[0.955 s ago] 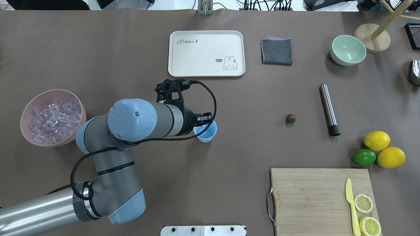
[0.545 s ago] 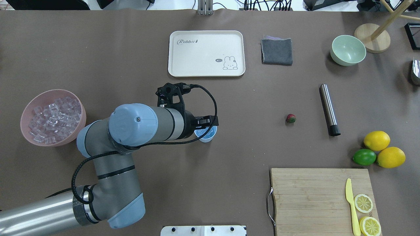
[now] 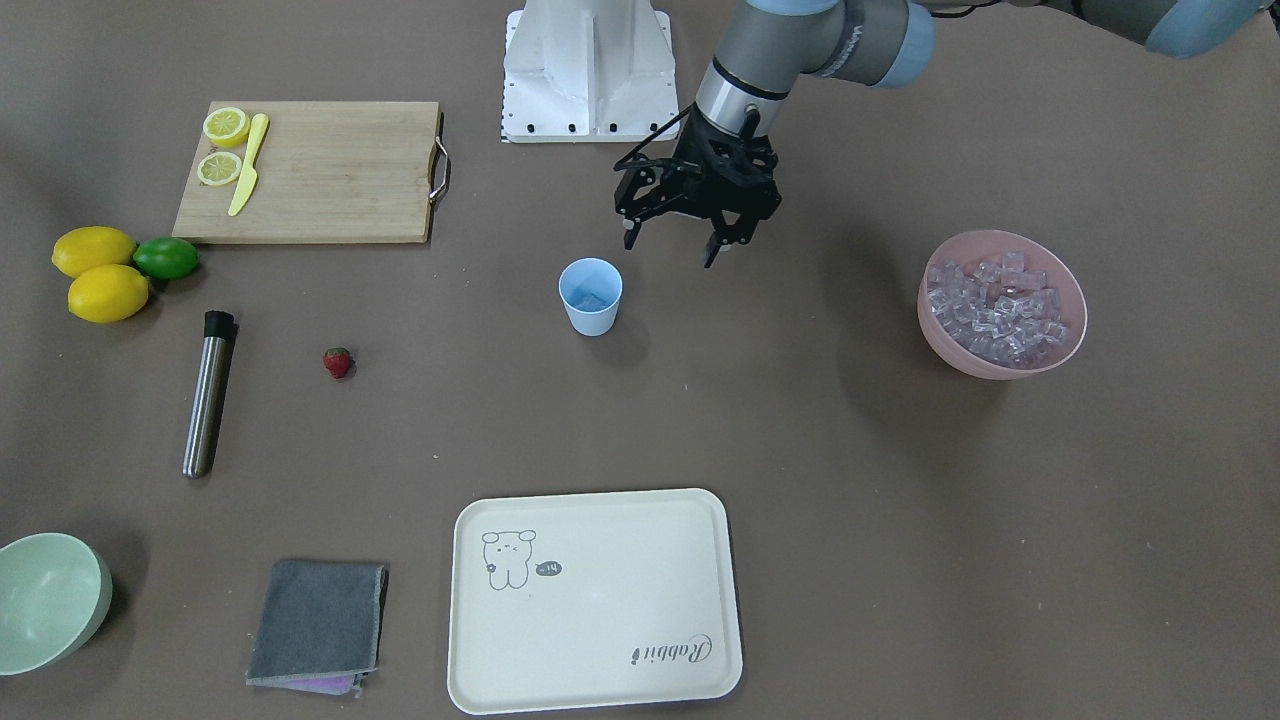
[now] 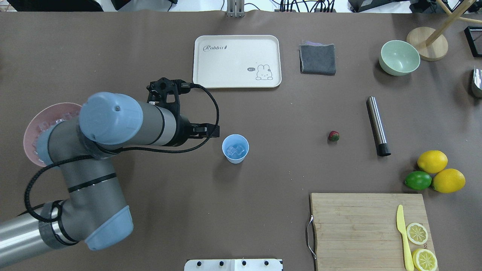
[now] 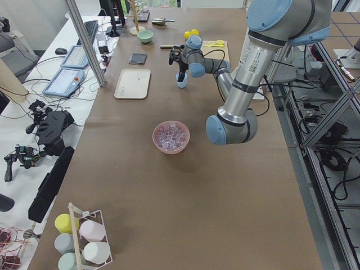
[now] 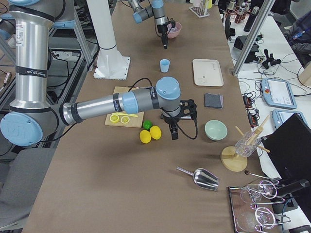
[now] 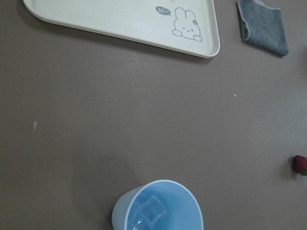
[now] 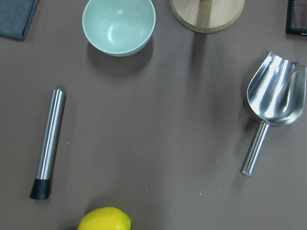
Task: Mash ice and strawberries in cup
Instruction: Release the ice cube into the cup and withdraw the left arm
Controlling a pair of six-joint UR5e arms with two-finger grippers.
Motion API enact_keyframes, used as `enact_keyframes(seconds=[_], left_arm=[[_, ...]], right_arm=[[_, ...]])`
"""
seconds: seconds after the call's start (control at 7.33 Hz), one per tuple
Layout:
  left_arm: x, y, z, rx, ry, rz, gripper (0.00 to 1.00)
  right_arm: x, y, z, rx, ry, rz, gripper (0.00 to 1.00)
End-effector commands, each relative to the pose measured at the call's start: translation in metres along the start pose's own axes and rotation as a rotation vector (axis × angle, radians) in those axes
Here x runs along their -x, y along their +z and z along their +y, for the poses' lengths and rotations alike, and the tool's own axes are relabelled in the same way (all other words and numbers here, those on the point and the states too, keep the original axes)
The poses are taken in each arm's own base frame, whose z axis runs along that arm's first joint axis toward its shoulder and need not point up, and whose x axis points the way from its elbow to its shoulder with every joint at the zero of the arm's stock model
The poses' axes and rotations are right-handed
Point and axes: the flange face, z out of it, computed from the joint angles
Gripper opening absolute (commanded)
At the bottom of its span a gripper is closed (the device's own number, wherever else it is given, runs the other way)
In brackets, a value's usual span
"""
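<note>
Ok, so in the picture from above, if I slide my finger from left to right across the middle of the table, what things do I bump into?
pink bowl → cup → strawberry → metal stick. The lime and lemons beyond it overlap, so they are left out.

tabletop (image 4: 263, 177): matt brown covering. cup (image 3: 591, 318): smooth light blue plastic, slight sheen. ice (image 3: 1000, 305): clear, glassy, glinting. muddler (image 4: 376, 124): brushed metal, matt black tip. scoop (image 8: 276, 93): mirror-polished metal. cutting board (image 4: 354, 226): pale wood, visible grain. cloth (image 4: 318, 59): grey woven fabric. tray (image 4: 236, 56): cream, matt.
</note>
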Motion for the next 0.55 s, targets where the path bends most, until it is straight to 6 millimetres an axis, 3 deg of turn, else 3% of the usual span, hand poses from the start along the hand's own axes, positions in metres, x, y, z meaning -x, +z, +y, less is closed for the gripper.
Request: enact_keyframes(seconds=[0.0, 0.14, 0.41], left_arm=[[0.092, -0.045, -0.047, 0.036, 0.096, -0.167, 0.99], [0.143, -0.076, -0.059, 0.066, 0.171, -0.233, 0.99], [0.244, -0.137, -0.098, 0.099, 0.244, -0.307, 0.98]], right_arm=[[0.051, 0.004, -0.018, 0.002, 0.066, -0.015, 1.00], [0.079, 0.009, -0.030, 0.003, 0.093, -0.015, 1.00], [0.179, 0.037, -0.046, 0.009, 0.169, 0.003, 1.00]])
